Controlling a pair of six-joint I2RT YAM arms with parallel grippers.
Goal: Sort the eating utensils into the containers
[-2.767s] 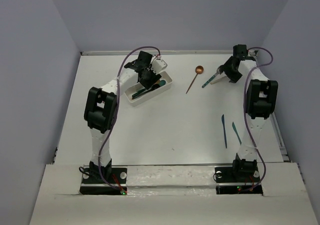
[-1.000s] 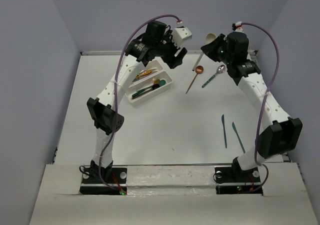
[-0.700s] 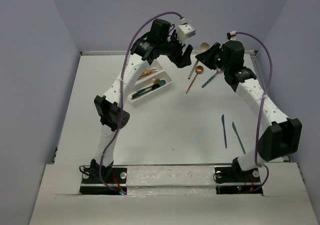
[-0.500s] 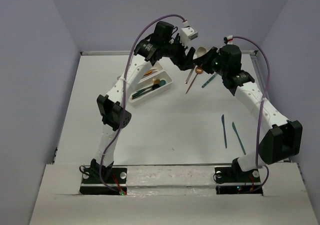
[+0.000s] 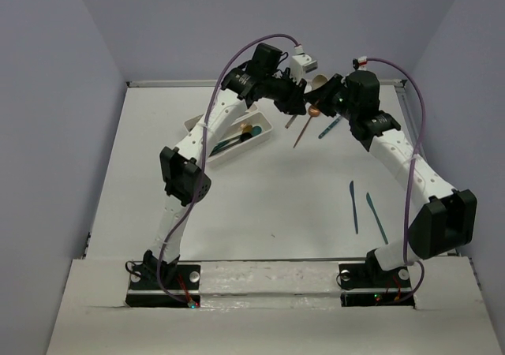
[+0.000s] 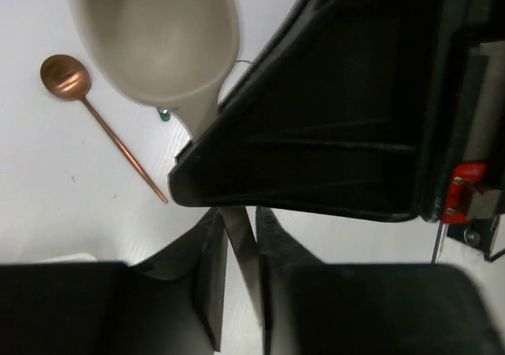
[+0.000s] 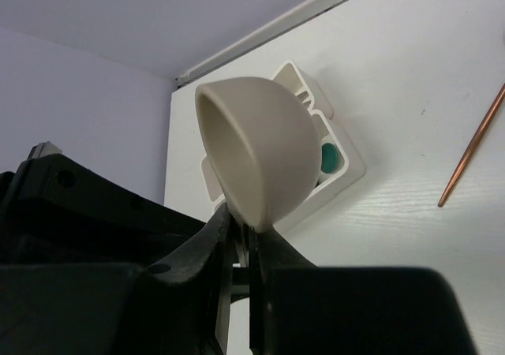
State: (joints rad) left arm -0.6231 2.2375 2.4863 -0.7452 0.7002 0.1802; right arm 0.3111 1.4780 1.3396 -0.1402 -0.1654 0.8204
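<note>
A cream spoon point(image 5: 318, 81) hangs in the air above the back of the table, between my two grippers. My right gripper point(image 5: 323, 102) is shut on its handle just below the bowl point(image 7: 252, 158). My left gripper point(image 6: 241, 222) has closed on the same handle point(image 6: 241, 252) further down, facing the right gripper's black body point(image 6: 331, 134). On the table below lie a copper spoon point(image 5: 304, 126) and a silver spoon with a teal handle point(image 5: 331, 125). One white container point(image 5: 237, 154) left of them holds several utensils.
Two teal knives point(image 5: 354, 205) point(image 5: 375, 217) lie side by side at the right of the table, near the right arm. The copper spoon point(image 6: 67, 75) shows under the left wrist. The container's rim point(image 7: 347, 166) lies behind the cream bowl.
The left gripper has swung right from over the container to the raised cream spoon and closed on its handle. The right gripper has closed on the spoon, lifted it and carried it left.
</note>
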